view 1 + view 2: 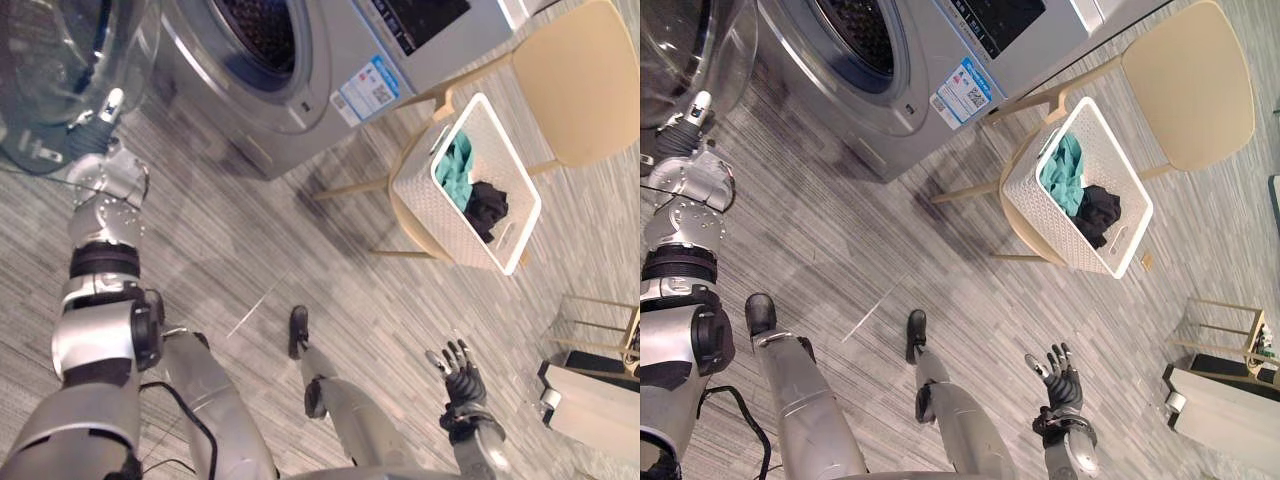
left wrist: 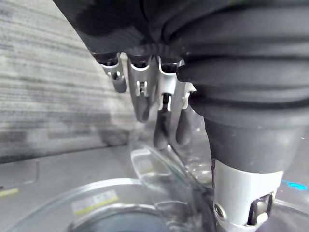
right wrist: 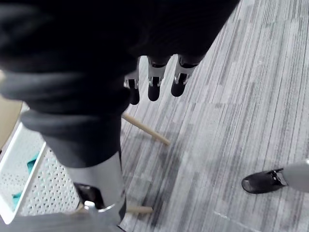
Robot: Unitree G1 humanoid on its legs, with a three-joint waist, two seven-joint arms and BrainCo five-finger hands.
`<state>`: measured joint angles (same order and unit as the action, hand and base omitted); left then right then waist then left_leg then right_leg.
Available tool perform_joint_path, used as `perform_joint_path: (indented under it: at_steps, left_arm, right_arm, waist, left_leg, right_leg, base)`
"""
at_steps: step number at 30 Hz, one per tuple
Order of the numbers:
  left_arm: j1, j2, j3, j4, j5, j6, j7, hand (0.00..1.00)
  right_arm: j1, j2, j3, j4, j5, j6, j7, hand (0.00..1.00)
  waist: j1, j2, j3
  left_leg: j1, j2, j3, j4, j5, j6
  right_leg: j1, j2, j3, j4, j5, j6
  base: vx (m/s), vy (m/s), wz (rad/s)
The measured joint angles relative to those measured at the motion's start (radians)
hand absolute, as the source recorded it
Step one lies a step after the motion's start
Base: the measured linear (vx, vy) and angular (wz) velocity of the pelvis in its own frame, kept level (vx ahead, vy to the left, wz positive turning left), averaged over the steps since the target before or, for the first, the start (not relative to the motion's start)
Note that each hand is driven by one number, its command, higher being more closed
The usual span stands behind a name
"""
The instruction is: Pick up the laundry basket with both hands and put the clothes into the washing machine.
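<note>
Left eye view: the left hand (image 1: 103, 113) rests with relaxed fingers against the washing machine's (image 1: 300, 90) open glass door (image 1: 60, 60). The laundry basket (image 1: 430, 212), clothes (image 1: 462, 170) inside, sits on a chair (image 1: 575, 80) well apart, its long axis slanting away. The right hand (image 1: 462, 378), fingers spread and empty, is the nearer one.

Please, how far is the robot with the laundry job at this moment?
Done: the washing machine has its door open. In hand: the left hand is at that door with straight fingers, and the right hand hangs open, far from the basket. Left: the laundry basket sits on the chair with the clothes inside. Lifting and loading are not yet begun.
</note>
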<state>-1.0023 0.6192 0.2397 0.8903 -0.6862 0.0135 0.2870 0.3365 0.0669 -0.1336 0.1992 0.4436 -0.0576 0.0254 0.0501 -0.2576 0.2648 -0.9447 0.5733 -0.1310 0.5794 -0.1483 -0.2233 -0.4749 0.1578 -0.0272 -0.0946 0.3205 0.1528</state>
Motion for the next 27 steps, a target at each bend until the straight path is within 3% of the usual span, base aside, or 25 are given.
perform_joint_path:
  at_steps: [3,10,16,21,25,27]
  left_arm:
    - [-0.031,0.023,0.008,-0.017,0.027,-0.02,0.002,0.0]
    - [-0.038,0.029,0.047,-0.062,0.067,-0.053,-0.003,0.0]
    - [0.166,-0.104,0.078,-0.154,0.141,-0.079,-0.003,0.0]
    - [0.496,-0.341,0.025,-0.181,0.161,-0.079,-0.017,0.0]
    - [0.795,-0.502,-0.066,-0.223,0.177,-0.088,-0.078,0.0]
    - [0.898,-0.528,-0.092,-0.254,0.177,-0.093,-0.102,0.0]
  right_arm:
    - [0.008,0.001,0.019,-0.002,0.001,-0.004,0.0,0.0]
    - [0.016,0.001,0.028,-0.001,0.019,-0.005,0.0,0.0]
    - [0.018,0.001,0.029,0.004,0.019,-0.007,-0.003,0.0]
    - [-0.027,-0.006,-0.01,0.084,0.015,-0.003,-0.02,0.0]
    - [-0.079,-0.04,-0.079,0.181,-0.02,0.003,-0.04,0.0]
    - [-0.096,-0.044,-0.108,0.214,-0.041,0.009,-0.044,0.0]
  waist:
    - [0.016,-0.002,-0.002]
    - [0.02,-0.001,-0.001]
    - [0.025,0.011,-0.001]
    - [0.044,0.061,-0.02]
    - [0.047,0.138,-0.085]
    - [0.052,0.167,-0.112]
  left_leg:
    - [0.001,-0.007,-0.001,0.005,0.003,-0.003]
    - [0.044,-0.048,-0.025,-0.023,0.023,-0.013]
    - [0.169,-0.133,0.0,-0.101,0.057,-0.002]
    - [0.317,-0.237,0.039,-0.18,0.078,0.026]
    - [0.438,-0.334,0.073,-0.279,0.112,0.055]
    - [0.491,-0.357,0.083,-0.323,0.128,0.058]
  right_leg:
    - [0.007,-0.002,-0.006,-0.002,-0.04,-0.002]
    - [0.066,-0.025,-0.058,-0.002,-0.129,-0.026]
    - [0.157,-0.102,-0.09,0.031,-0.226,-0.03]
    - [0.223,-0.208,-0.115,0.136,-0.344,-0.005]
    - [0.286,-0.302,-0.137,0.172,-0.389,0.027]
    - [0.316,-0.328,-0.144,0.181,-0.403,0.034]
  base:
    - [-0.05,-0.025,0.08]
    - [0.0,-0.02,0.29]
    - [0.06,0.001,0.52]
    - [0.06,0.037,0.52]
    - [0.09,0.042,0.41]
    - [0.08,0.022,0.26]
